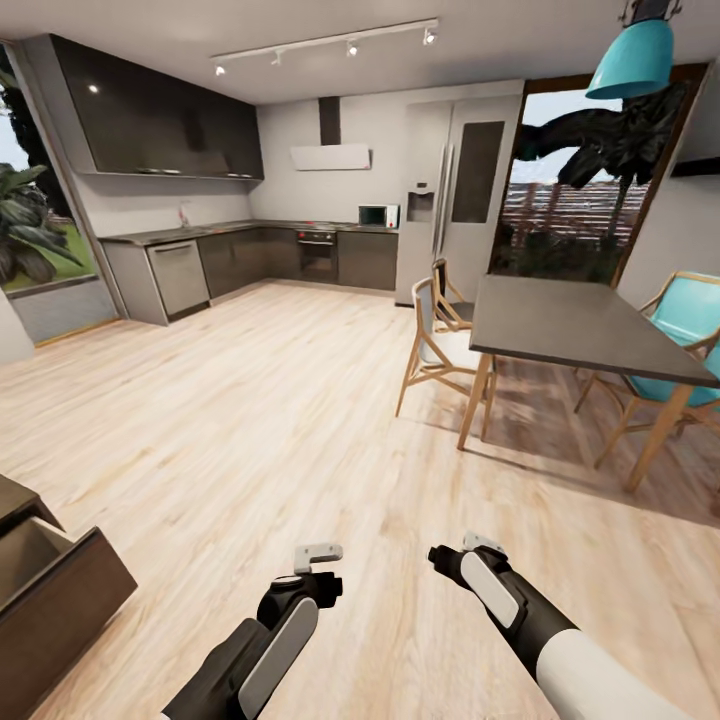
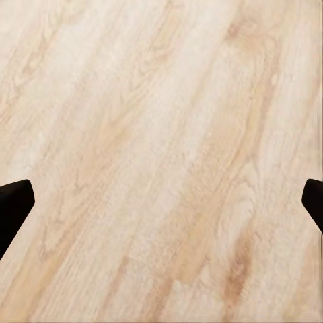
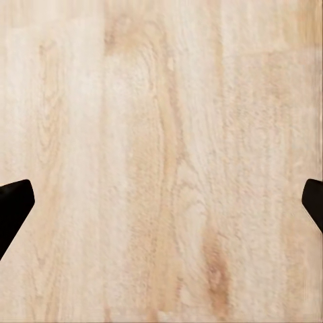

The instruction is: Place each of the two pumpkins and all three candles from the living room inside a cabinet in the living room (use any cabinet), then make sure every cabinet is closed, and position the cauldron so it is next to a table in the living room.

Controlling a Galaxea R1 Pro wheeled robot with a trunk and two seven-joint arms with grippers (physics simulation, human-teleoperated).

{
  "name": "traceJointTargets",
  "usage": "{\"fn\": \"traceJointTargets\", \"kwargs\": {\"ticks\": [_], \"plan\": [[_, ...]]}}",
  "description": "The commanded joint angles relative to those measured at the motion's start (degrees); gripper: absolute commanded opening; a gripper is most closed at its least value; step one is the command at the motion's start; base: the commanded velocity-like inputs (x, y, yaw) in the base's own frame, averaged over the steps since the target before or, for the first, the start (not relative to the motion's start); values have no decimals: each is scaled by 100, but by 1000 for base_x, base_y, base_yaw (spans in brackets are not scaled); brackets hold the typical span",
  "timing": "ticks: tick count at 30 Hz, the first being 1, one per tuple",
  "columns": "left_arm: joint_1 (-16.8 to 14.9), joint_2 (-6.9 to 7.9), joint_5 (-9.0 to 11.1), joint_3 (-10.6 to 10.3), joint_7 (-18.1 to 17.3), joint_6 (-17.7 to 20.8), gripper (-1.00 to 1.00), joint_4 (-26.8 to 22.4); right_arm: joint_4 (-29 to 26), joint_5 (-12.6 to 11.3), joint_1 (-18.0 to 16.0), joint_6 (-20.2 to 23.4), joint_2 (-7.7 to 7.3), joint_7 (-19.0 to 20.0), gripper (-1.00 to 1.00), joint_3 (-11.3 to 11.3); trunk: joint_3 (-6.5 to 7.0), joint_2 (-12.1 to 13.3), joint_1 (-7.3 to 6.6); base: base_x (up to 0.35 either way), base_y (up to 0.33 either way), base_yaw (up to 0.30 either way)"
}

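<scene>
The dark brown cabinet [image 1: 70,610] stands at the lower left of the head view with one drawer pulled out; what I see of its inside holds nothing. My left gripper [image 1: 320,570] hangs open over the light plank floor [image 1: 250,430], to the right of that drawer. In the left wrist view, the left gripper [image 2: 161,202] has its black fingertips [image 2: 13,202] spread wide over bare planks. My right gripper [image 1: 462,552] is open too, and in the right wrist view the right gripper [image 3: 161,202] holds nothing. The pumpkins, candles and cauldron are out of view.
A grey-topped dining table [image 1: 580,330] on wooden legs stands at the right, with wooden chairs [image 1: 432,345] on its left side and teal chairs [image 1: 690,320] on its right. A kitchen counter [image 1: 250,255] and fridge [image 1: 455,190] line the far wall. A teal lamp [image 1: 630,60] hangs overhead.
</scene>
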Motion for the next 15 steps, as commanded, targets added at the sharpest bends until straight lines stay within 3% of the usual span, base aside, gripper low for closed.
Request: {"fn": "traceJointTargets", "kwargs": {"ticks": [1,15], "plan": [[-5,0,52,-10,53,5,100,-8,-10,-39,-6,11,-8,-46,100,37,-6,-3,0,0,0,-271],[-5,-4,52,-10,56,5,100,-8,-8,-39,-6,2,-12,-42,100,37,-6,-3,0,0,0,-253]]}}
